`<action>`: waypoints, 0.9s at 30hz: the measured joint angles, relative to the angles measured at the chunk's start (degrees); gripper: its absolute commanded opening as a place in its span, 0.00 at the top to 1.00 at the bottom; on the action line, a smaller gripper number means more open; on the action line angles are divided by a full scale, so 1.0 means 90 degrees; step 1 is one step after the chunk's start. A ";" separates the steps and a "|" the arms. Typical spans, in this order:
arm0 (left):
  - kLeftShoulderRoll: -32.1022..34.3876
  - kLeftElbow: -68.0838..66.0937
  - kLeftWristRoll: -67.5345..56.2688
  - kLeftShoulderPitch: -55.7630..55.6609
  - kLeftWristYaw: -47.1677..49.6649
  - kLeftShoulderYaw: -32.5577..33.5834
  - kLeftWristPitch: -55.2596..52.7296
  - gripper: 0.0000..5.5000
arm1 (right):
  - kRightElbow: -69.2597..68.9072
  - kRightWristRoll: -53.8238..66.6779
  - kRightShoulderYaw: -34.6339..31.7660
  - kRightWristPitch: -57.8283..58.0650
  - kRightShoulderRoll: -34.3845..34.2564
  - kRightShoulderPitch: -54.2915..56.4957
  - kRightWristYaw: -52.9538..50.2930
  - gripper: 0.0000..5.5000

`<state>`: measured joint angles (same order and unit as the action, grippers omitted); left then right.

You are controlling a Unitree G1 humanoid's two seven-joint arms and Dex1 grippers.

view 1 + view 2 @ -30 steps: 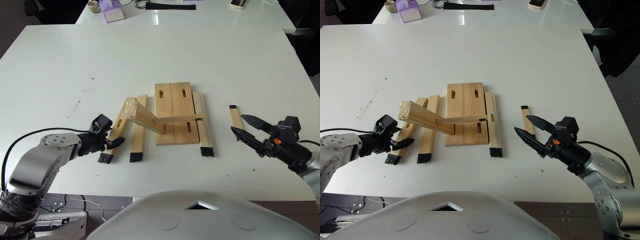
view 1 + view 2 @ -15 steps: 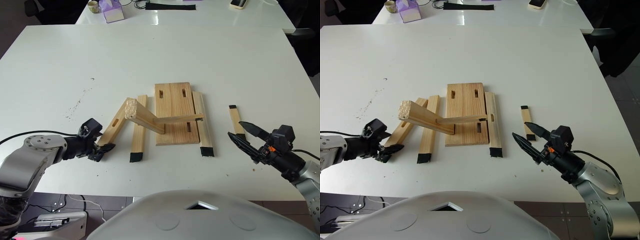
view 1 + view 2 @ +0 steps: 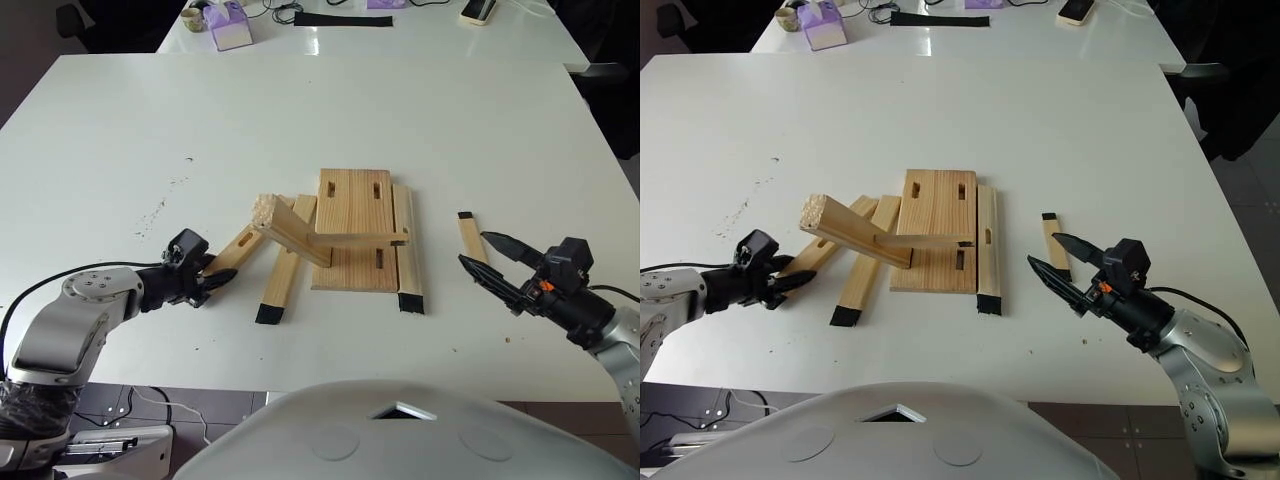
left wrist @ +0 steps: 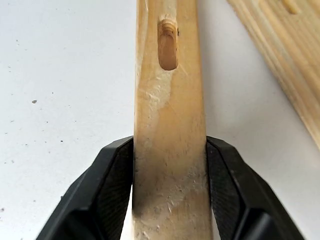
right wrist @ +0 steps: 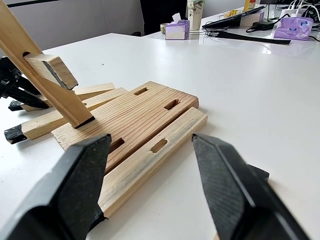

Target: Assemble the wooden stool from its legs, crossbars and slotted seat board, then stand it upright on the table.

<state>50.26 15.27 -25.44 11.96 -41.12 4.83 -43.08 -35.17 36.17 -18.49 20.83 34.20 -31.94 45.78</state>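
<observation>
Two claws sit at opposite sides of the counter [image 3: 300, 120]. The left claw [image 3: 205, 280] pinches the near end of a slotted leg [image 3: 235, 250] lying slantwise left of the seat board [image 3: 350, 210]. The right claw [image 3: 474, 250], fingers spread, hovers just beside a short crossbar [image 3: 467, 232]. A tilted leg-and-crossbar piece [image 3: 290, 230] rests on the board.
</observation>
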 measured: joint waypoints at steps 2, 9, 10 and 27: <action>-0.0181 -0.0396 -0.0007 -0.0461 0.0114 0.0039 -0.0122 0.63 | 0.0031 0.0021 -0.0022 0.0003 0.0027 0.0097 0.0012 0.46; -0.1062 -0.1217 -0.0725 -0.3240 0.0769 0.1062 -0.0110 0.63 | 0.0334 0.0493 -0.0441 0.0248 0.0306 0.0855 0.0015 0.46; -0.1171 -0.1163 -0.0858 -0.3516 0.0813 0.1191 -0.0084 0.63 | 0.0378 0.0564 -0.0522 0.0272 0.0370 0.1001 0.0009 0.46; -0.1316 0.1549 -0.4652 -0.4767 -0.0302 0.0992 -0.1124 0.63 | 0.1006 0.5880 -0.0302 0.2738 0.1849 0.5842 -0.0139 0.30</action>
<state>38.42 29.21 -67.31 -30.95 -43.84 13.76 -53.20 -26.12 89.09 -21.21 45.47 50.84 20.64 44.53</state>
